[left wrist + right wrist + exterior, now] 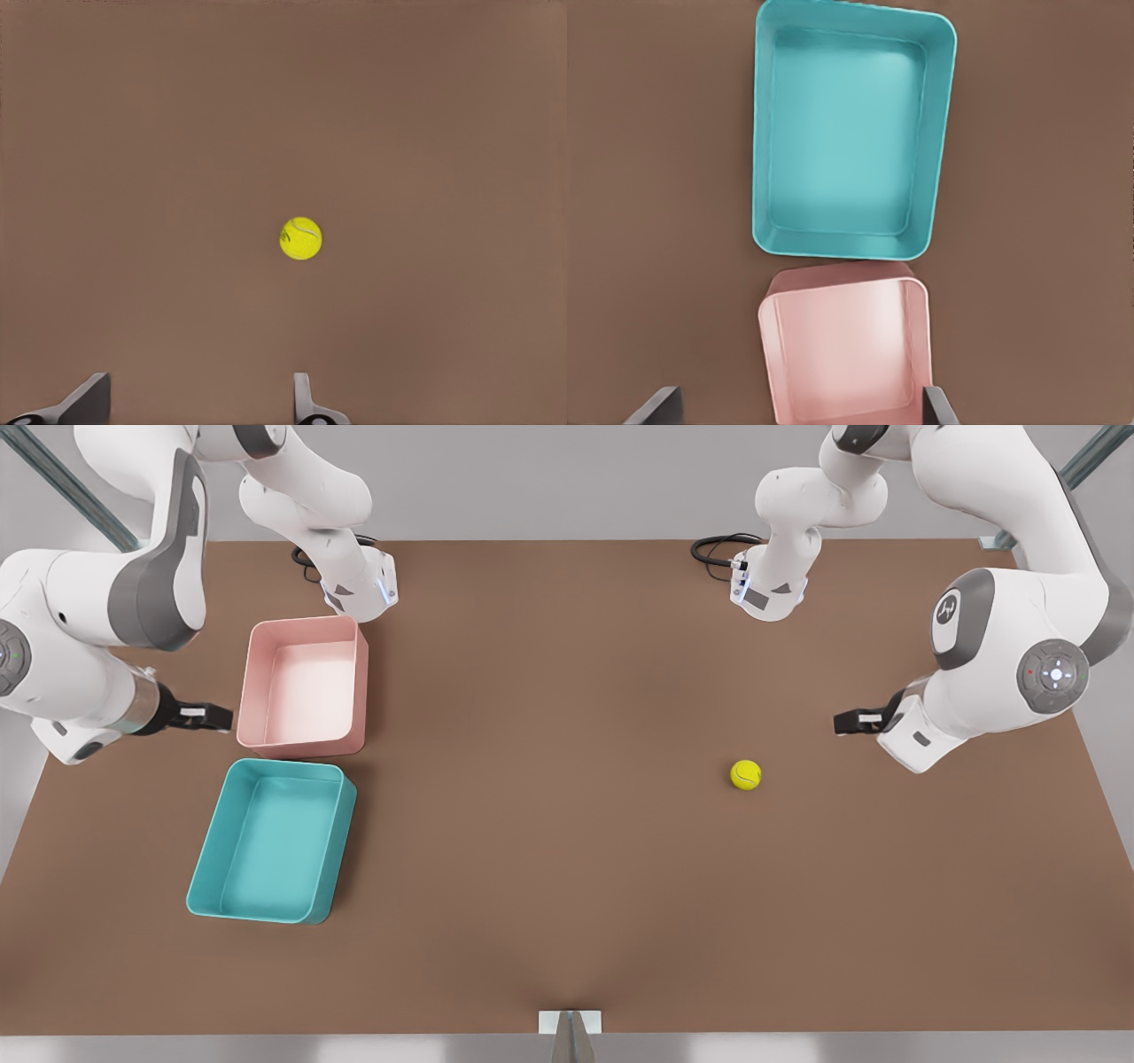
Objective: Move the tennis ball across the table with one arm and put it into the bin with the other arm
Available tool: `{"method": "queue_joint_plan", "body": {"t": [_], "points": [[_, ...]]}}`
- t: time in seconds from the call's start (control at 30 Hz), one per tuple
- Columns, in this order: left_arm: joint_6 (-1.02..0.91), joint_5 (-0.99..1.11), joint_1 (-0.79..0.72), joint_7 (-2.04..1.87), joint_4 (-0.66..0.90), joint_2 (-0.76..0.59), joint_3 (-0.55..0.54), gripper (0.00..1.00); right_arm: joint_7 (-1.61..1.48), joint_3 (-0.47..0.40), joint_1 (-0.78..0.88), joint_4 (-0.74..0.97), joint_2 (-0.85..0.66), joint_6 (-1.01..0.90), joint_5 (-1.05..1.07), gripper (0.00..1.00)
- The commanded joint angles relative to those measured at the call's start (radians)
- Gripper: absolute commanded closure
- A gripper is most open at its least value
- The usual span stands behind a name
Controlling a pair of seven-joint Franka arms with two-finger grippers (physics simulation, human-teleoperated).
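Nothing is grasped yet: the tennis ball (746, 774) lies untouched on the tabletop (549, 824), well apart from the bin (271, 841). Near the ball, the left gripper (842, 723) is held with jaws apart; lowering over the ball is called for next. Beside the pink tub (304, 685), the right gripper (221, 716) waits, jaws apart.

Both claws (846, 722) (221, 716) open, aloft

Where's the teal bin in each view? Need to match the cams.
Front view: teal bin near the front view's left edge, just in front of the pink bin.
Left wrist view: not in it; the tennis ball lies on bare table.
Right wrist view: teal bin next to the pink bin.
Shared landmark: the pink bin.
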Motion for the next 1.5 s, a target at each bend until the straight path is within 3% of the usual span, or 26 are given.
{"method": "queue_joint_plan", "body": {"t": [0.0,0.03,0.07,0.1,0.13,0.2,0.23,0.3,0.37,0.47,0.53,0.73,0.8,0.9,1.47], "points": [[0.031,0.002,0.0,-0.072,0.0,0.002,0.0,0.0,-0.025,-0.002,0.0,-0.017,-0.008,0.079,0.005,0.0],[0.031,-0.001,0.0,-0.069,0.0,0.002,0.0,0.0,-0.028,-0.005,0.006,-0.016,-0.008,0.077,-0.007,0.0],[0.03,-0.014,0.0,-0.026,-0.004,0.0,0.002,0.08,-0.032,-0.005,0.002,-0.023,0.003,0.06,-0.002,0.0],[0.022,-0.009,-0.005,0.011,-0.018,0.009,0.0,0.7,-0.032,-0.009,0.002,-0.036,0.0,0.045,-0.005,0.0],[0.098,-0.014,-0.017,0.017,-0.064,0.029,-0.007,0.79,-0.032,-0.008,0.005,-0.037,0.006,0.036,0.002,0.0],[0.397,-0.096,-0.016,0.314,-0.277,0.04,-0.012,0.79,-0.034,-0.008,0.002,-0.034,0.029,0.074,-0.009,0.0],[0.485,-0.093,0.01,0.634,-0.286,0.08,-0.01,0.79,-0.02,-0.008,0.008,0.006,0.054,0.07,-0.004,0.0],[0.677,-0.075,0.004,0.939,-0.46,0.078,-0.012,0.79,-0.031,-0.003,0.015,0.015,0.052,0.025,-0.009,0.0],[0.677,-0.077,-0.007,1.126,-0.489,0.08,-0.012,0.79,-0.023,-0.002,0.026,0.02,0.055,0.025,-0.007,0.0],[0.679,-0.069,0.018,1.738,-0.553,0.121,-0.007,0.79,-0.022,-0.002,0.037,0.044,0.069,0.025,-0.009,0.0],[0.686,0.095,0.012,1.764,-0.561,0.135,-0.007,0.79,-0.029,-0.002,0.037,0.044,0.069,0.023,-0.007,0.0],[0.804,0.118,0.026,2.056,-0.584,0.184,-0.015,0.79,-0.032,-0.002,0.034,0.041,0.069,0.016,-0.001,0.0],[0.987,0.143,0.029,2.043,-0.702,0.177,-0.013,0.79,-0.035,-0.002,0.034,0.041,0.069,0.014,0.002,0.0],[1.018,0.14,0.026,1.962,-0.73,0.195,-0.015,0.79,-0.035,-0.002,0.034,0.04,0.07,0.013,0.005,0.0],[0.979,0.095,0.0,1.746,-0.727,0.235,-0.038,0.79,-0.046,-0.002,0.035,0.037,0.07,0.002,0.011,0.0]]}}
